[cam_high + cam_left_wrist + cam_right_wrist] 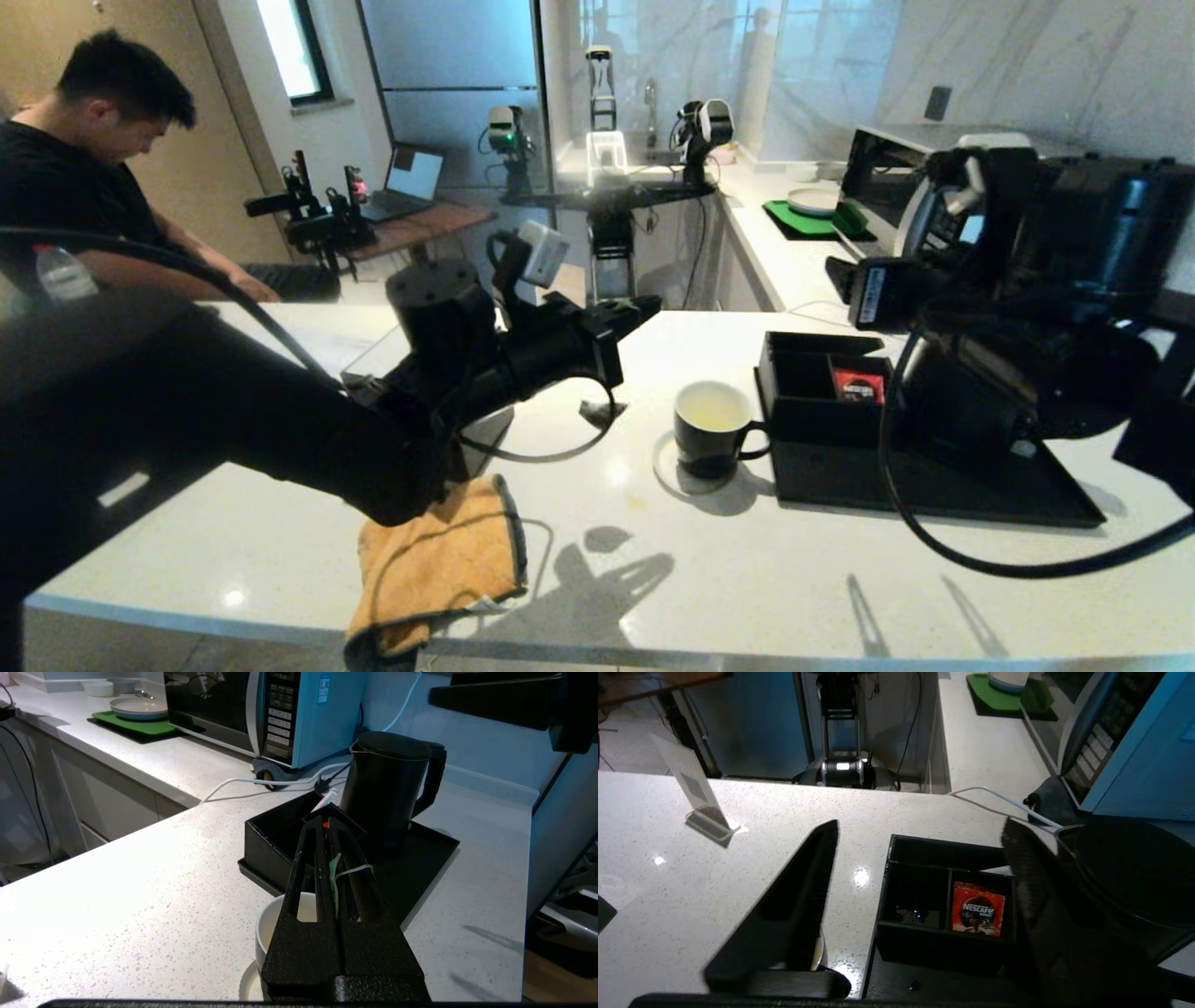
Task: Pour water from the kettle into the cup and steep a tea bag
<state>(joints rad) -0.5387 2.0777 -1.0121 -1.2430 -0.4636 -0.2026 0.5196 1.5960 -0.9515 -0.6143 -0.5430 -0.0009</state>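
The black kettle [387,793] stands upright, lid on, on the black tray [934,495]. The black cup [714,429], white inside, sits on the counter left of the tray. My left gripper [325,823] hovers above the cup [273,919]. It is shut on the tea bag's tag, seen only as a thin grey-green strip with a white string pinched between the fingers. My right gripper [920,826] hangs open over the tray, its fingers wide apart and empty. The kettle stands just outside one of its fingers.
A black compartment box [920,947] on the tray holds a red sachet [976,907]. An orange cloth [439,560] hangs over the counter's front edge. A microwave [261,709] with a white cord stands behind the kettle. A clear sign stand [698,798] is further back, and a person [84,159] sits at far left.
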